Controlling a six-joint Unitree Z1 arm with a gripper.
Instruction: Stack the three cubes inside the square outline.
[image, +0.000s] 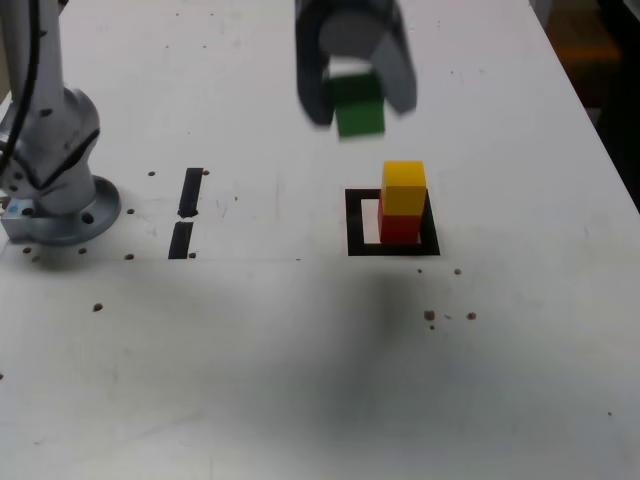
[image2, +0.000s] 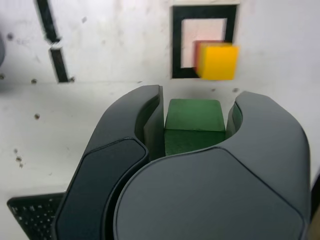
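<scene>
Dark grey curved two-jaw gripper (image: 358, 98), blurry in exterior view, clenched on small matte green cube (image: 359, 104); cube sits between both jaws, held up above the white tabletop (image: 250, 370). Small matte yellow cube (image: 403, 188) stacked on small matte red cube (image: 400, 229). Red one stands at the right part of flat black-bordered square outline (image: 355, 222), exterior view; white centre shows left of it. Two short black strips (image: 190, 192) lie left of the outline, near the grey metallic arm base (image: 65, 215) at far left.
</scene>
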